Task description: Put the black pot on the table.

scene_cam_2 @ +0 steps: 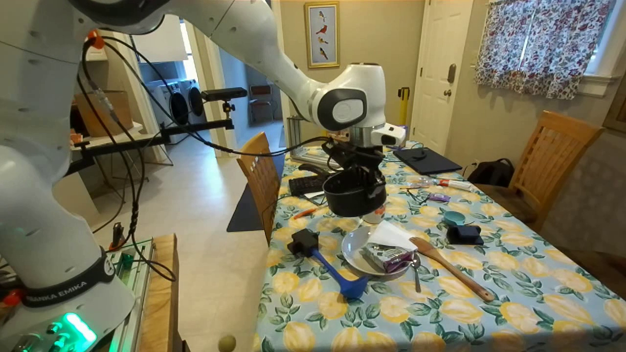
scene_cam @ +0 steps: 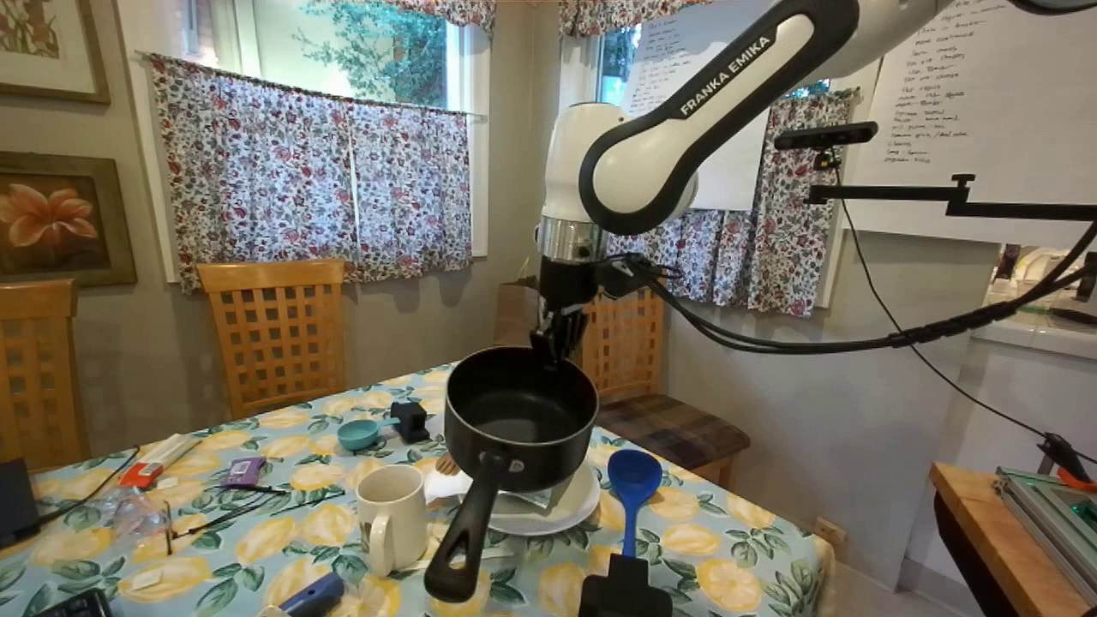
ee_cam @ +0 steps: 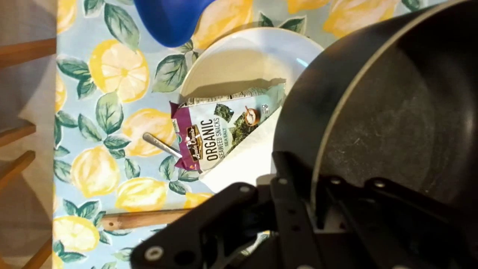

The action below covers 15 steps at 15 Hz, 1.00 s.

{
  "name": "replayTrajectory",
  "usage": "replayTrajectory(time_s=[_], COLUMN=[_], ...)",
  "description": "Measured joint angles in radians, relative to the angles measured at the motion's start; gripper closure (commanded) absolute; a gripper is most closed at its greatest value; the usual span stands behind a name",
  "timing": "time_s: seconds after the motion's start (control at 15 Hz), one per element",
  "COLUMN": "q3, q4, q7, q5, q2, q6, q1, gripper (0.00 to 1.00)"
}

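Observation:
The black pot shows in both exterior views (scene_cam: 523,416) (scene_cam_2: 348,196), roughly level, held in the air above the table (scene_cam: 728,557) (scene_cam_2: 406,330) with its lemon-print cloth. In an exterior view its long black handle (scene_cam: 474,523) points to the side away from my gripper (scene_cam: 555,351). In the wrist view the pot (ee_cam: 388,108) fills the right side. My gripper (ee_cam: 306,183) is shut on the pot's rim and wall, one finger outside and one inside. The fingers also reach the pot in an exterior view (scene_cam_2: 374,185).
A white plate (scene_cam_2: 353,252) with a seaweed snack pack (scene_cam_2: 386,256) and napkin lies below, near the pot. Around it are a blue ladle (scene_cam_2: 337,276), a wooden spoon (scene_cam_2: 452,269), a white mug (scene_cam: 392,518), a teal cup (scene_cam: 358,434) and a black block (scene_cam: 410,422).

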Motion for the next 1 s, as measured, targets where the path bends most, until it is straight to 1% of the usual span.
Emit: replayTrajectory(time_s=[0.27, 0.33, 0.47, 0.53, 0.73, 0.87, 1.0], q3=[0.035, 0.044, 0.037, 0.037, 0.037, 0.033, 0.017], q4=[-0.014, -0.021, -0.023, -0.023, -0.023, 0.006, 0.097], q7=[-0.05, -0.065, -0.072, -0.072, -0.07, 0.01, 0.104], q5=[0.193, 0.245, 0.245, 0.245, 0.245, 0.247, 0.249], q2=[0.005, 0.005, 0.012, 0.016, 0.026, 0.051, 0.107], q6=[0.007, 0.014, 0.015, 0.015, 0.014, 0.008, -0.032], q1=[-0.097, -0.121, -0.129, -0.126, -0.115, -0.108, -0.105], gripper=[0.98, 0.93, 0.93, 0.98, 0.98, 0.98, 0.98])
